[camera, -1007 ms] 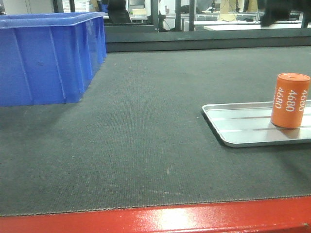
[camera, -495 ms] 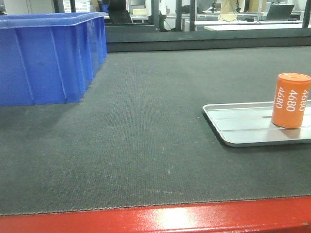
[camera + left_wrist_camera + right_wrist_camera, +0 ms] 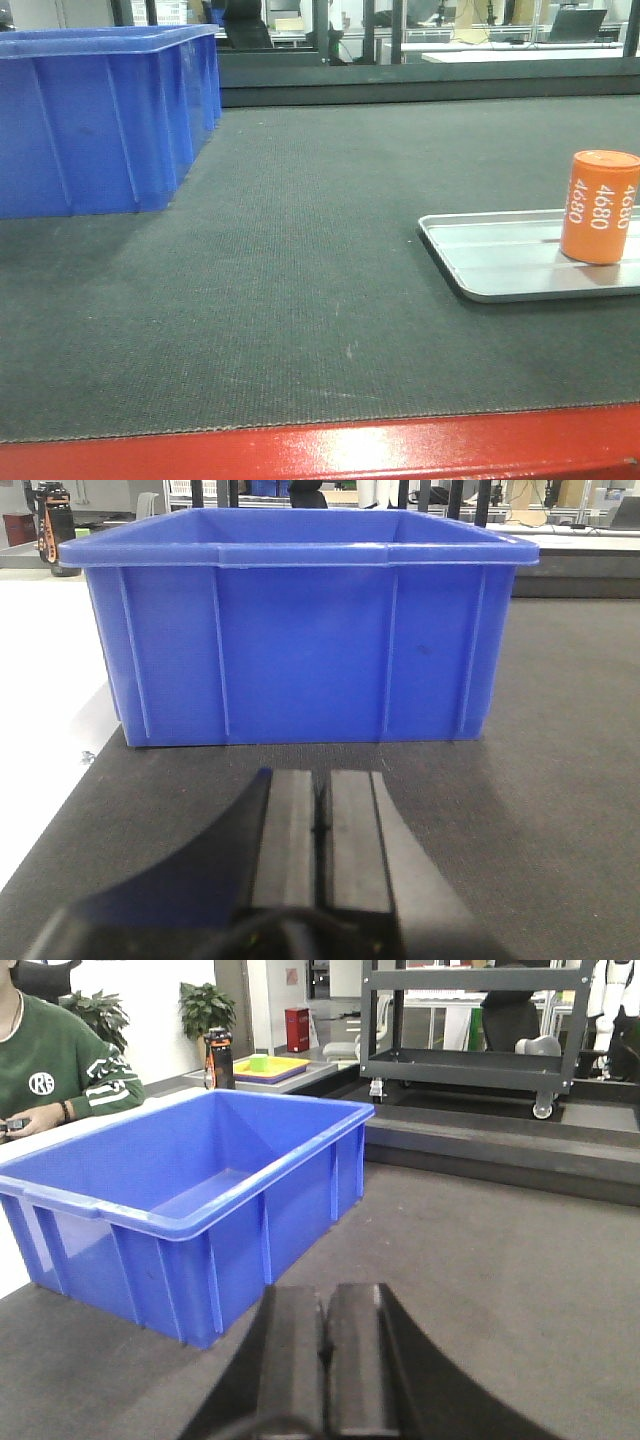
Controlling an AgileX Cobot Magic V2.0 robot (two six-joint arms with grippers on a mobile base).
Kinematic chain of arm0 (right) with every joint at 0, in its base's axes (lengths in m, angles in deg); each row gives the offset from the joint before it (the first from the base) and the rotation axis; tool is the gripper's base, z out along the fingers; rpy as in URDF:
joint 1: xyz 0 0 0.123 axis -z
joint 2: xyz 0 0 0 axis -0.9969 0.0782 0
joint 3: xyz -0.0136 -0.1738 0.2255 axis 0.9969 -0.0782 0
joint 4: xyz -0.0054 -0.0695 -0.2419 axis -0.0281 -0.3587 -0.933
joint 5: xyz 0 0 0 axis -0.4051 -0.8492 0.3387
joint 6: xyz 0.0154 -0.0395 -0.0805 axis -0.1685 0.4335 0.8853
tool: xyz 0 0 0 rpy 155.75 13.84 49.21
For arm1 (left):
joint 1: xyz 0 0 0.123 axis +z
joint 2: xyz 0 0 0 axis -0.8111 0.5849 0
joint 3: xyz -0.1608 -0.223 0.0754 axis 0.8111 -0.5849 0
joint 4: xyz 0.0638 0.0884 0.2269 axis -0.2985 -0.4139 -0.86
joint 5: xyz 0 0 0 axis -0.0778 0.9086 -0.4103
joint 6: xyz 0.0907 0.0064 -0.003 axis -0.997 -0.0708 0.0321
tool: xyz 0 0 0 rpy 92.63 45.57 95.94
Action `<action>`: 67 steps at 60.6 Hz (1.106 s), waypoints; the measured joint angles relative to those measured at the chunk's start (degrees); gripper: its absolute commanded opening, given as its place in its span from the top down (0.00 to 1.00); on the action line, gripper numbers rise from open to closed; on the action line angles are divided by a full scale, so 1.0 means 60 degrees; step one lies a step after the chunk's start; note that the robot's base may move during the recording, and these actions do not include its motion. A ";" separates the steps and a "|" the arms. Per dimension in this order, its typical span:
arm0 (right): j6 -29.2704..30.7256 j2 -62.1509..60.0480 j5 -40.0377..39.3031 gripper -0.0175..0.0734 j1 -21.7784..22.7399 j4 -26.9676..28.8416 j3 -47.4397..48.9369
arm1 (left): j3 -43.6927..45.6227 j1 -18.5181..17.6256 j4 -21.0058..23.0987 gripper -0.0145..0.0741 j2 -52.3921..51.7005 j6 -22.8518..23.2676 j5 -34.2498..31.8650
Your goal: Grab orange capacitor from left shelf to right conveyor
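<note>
On the right edge of the front view, the orange capacitor [image 3: 599,207] stands upright on a small silver ribbed tray [image 3: 500,262], its white "4680" print facing forward. The tray lies flat on the dark grey belt of the right conveyor [image 3: 300,260], whose glossy red front frame [image 3: 330,452] runs along the bottom of that view. At the far left of the belt sits a blue plastic bin [image 3: 100,115], well apart from the tray, with open belt between them. The left wrist view shows the left tool [image 3: 320,815] with its two dark pads pressed together, low over the belt and pointing straight at the near wall of a blue bin [image 3: 300,640] just ahead. The right tool [image 3: 322,1345] likewise has its pads closed against each other, holding nothing, aimed toward the corner of an open blue bin [image 3: 190,1200]. Beyond that bin a person in a green sweater [image 3: 55,1070] sits at the left, and a black wheeled rack [image 3: 470,1030] stands behind the belt.
</note>
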 measured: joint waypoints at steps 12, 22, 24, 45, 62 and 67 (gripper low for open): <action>-0.0039 0.0076 0.0039 0.73 0.0000 0.0037 0.0000 | 0.0000 0.0000 0.0000 0.98 0.0000 0.0000 0.0000; -0.0158 0.0029 0.0122 0.73 0.0000 0.0337 0.0000 | 0.0000 0.0000 0.0000 0.98 0.0000 0.0000 0.0000; -0.0158 -0.0050 0.0212 0.74 0.0000 0.0354 0.0000 | 0.0000 0.0000 0.0000 0.98 0.0000 0.0000 0.0000; 0.5806 -0.3182 0.2928 0.75 0.0000 0.6824 -0.1575 | 0.0000 0.0000 0.0000 0.98 0.0000 0.0000 0.0000; 1.4709 -0.5268 0.5208 0.75 0.0000 1.4325 -0.2401 | 0.0000 0.0000 0.0000 0.98 0.0000 0.0000 0.0000; 1.6553 -0.5720 0.5098 0.75 0.0000 1.5959 -0.2753 | 0.0000 0.0000 0.0000 0.98 0.0000 0.0000 0.0000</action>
